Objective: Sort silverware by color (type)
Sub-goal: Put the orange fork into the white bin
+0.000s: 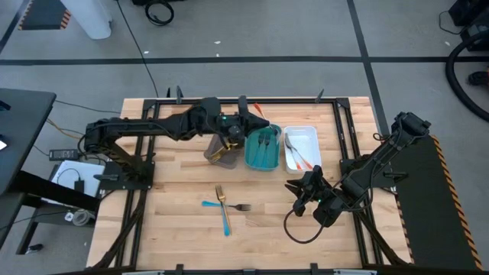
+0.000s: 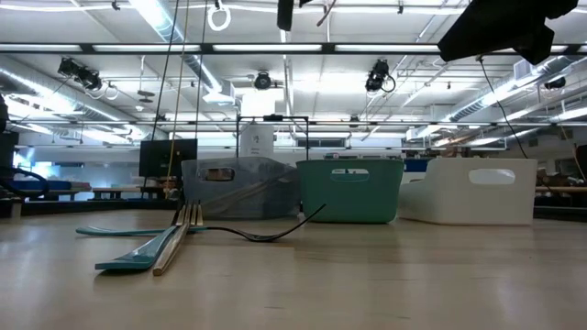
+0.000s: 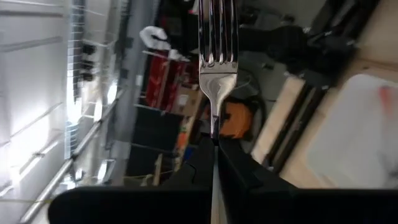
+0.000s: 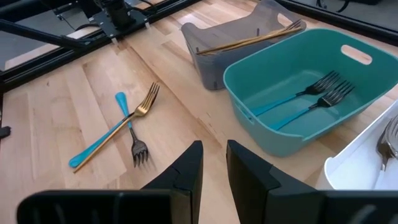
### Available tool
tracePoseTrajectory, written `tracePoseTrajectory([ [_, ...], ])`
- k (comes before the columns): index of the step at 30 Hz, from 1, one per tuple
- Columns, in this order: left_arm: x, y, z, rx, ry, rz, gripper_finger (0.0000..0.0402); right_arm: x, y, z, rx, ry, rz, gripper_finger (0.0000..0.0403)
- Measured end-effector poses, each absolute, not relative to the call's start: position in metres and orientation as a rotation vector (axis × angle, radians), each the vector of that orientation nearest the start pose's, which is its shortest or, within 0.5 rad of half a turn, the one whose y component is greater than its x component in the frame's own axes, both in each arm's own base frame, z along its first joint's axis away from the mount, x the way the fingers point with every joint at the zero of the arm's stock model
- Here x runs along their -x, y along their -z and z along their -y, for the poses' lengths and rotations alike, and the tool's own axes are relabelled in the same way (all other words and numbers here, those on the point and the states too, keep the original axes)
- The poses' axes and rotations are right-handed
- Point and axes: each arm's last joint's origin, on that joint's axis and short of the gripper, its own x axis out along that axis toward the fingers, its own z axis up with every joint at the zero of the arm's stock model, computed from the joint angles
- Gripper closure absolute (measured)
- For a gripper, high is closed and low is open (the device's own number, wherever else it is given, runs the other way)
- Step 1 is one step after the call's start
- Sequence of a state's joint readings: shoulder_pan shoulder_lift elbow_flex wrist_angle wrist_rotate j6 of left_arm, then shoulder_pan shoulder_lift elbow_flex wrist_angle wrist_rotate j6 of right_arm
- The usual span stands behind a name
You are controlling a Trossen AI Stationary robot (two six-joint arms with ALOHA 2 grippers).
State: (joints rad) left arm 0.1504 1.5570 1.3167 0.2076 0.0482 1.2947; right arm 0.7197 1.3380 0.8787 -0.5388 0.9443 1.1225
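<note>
My left gripper (image 3: 216, 144) hangs over the far ends of the trays (image 1: 248, 121), shut on a silver fork (image 3: 217, 43) with an orange handle. My right gripper (image 4: 214, 165) hovers at the near right (image 1: 306, 191), open with nothing between its fingers. A gold fork (image 4: 140, 109) lies flat on the table, crossed with a dark blue-handled fork (image 4: 132, 134) and another blue-handled piece (image 1: 226, 223). The teal tray (image 1: 249, 156) holds two blue-handled forks (image 4: 305, 93). Gold pieces (image 4: 249, 40) lean in the grey-brown tray (image 1: 218, 153). Orange-handled pieces (image 1: 299, 158) lie in the white tray (image 1: 312, 136). My left gripper pinches the silver fork between its two fingers, on the slim stem just behind the neck (image 3: 215, 132). The fingers reach out level from the table's left, and the fork runs along them with its tines (image 3: 217, 28) pointing away. The fork is lifted clear of table and trays.
The three trays stand side by side at the far middle of the wooden table (image 1: 183, 229). A dark metal frame (image 1: 348, 130) runs round the table's edges. Bare wood lies at the near left and near middle around the loose silverware.
</note>
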Motion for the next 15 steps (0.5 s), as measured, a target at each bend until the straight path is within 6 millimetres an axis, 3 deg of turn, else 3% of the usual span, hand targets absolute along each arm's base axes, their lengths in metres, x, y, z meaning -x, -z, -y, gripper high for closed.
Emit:
tracePoseTrajectory([
  [15,-0.383,-0.327,-0.065,-1.264,0.05,-0.216,0.0384,-0.205,-0.234,-0.149,-0.355,0.491,-0.484,0.0324],
])
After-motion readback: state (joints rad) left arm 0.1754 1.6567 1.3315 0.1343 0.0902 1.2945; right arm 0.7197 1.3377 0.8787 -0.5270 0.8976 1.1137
